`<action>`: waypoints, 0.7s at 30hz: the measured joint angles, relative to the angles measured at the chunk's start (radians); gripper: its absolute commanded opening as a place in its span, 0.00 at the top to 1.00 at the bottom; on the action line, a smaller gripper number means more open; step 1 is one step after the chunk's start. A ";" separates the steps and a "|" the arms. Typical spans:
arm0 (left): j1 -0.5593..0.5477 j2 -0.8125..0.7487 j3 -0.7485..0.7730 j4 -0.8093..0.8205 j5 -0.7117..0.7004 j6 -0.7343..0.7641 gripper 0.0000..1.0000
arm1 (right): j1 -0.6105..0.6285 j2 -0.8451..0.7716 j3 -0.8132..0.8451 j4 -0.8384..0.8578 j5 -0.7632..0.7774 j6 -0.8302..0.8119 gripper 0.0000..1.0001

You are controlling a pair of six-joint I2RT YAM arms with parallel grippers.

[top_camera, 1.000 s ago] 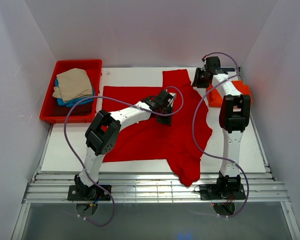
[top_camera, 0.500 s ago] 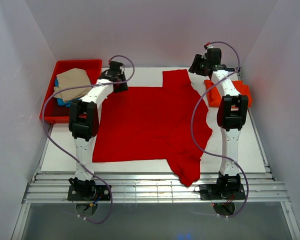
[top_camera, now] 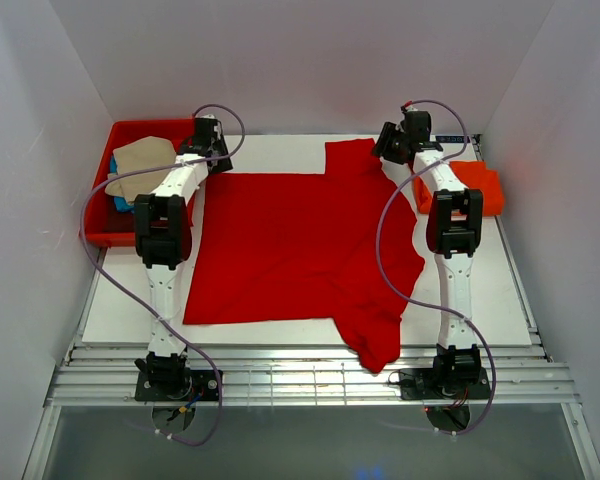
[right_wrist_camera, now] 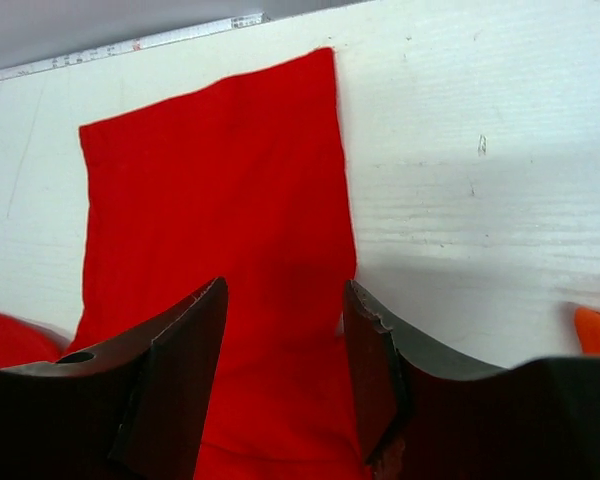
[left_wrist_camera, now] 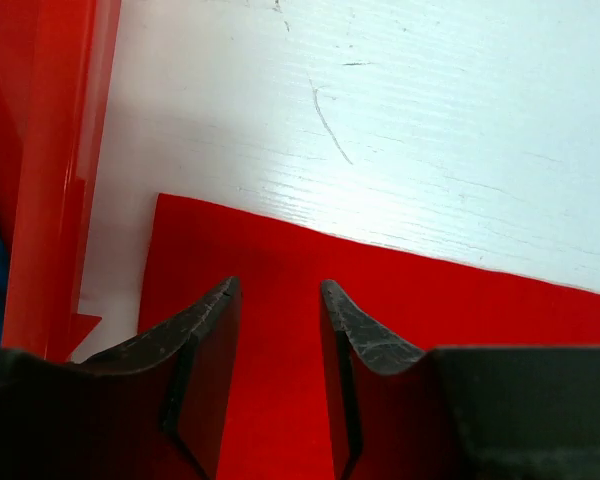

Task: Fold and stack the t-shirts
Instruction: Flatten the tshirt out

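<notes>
A bright red t-shirt (top_camera: pixel 300 250) lies spread flat on the white table (top_camera: pixel 270 150), one sleeve hanging over the near edge. My left gripper (top_camera: pixel 216 165) hovers over its far-left corner, open, with only flat red cloth (left_wrist_camera: pixel 400 320) showing between the fingers (left_wrist_camera: pixel 277 285). My right gripper (top_camera: pixel 384 152) stands open over the far sleeve (right_wrist_camera: pixel 220 160), nothing pinched between its jaws (right_wrist_camera: pixel 284 285). A folded orange-red t-shirt (top_camera: pixel 472 185) lies at the far right. Beige (top_camera: pixel 145 165) and blue (top_camera: pixel 120 202) t-shirts rest in the tray.
The red plastic tray (top_camera: pixel 98 228) stands at the far left, its wall (left_wrist_camera: pixel 50 150) close beside my left gripper. White walls enclose the table on three sides. Both arms reach far across the table along its sides.
The left gripper moved from over the shirt's middle out to the far-left corner. Both grippers opened; the right one shifted slightly back.
</notes>
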 measured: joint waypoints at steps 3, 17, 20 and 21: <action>0.000 0.003 0.000 0.007 -0.010 0.010 0.52 | 0.001 0.014 0.006 0.018 -0.008 0.015 0.43; 0.026 0.018 -0.017 0.020 -0.114 0.022 0.52 | 0.013 0.053 0.009 0.021 -0.047 0.047 0.43; 0.027 0.024 -0.017 0.022 -0.112 0.021 0.52 | 0.015 0.053 0.009 0.021 -0.051 0.051 0.42; 0.028 0.030 -0.016 0.023 -0.109 0.023 0.51 | 0.015 0.054 0.009 0.021 -0.052 0.052 0.42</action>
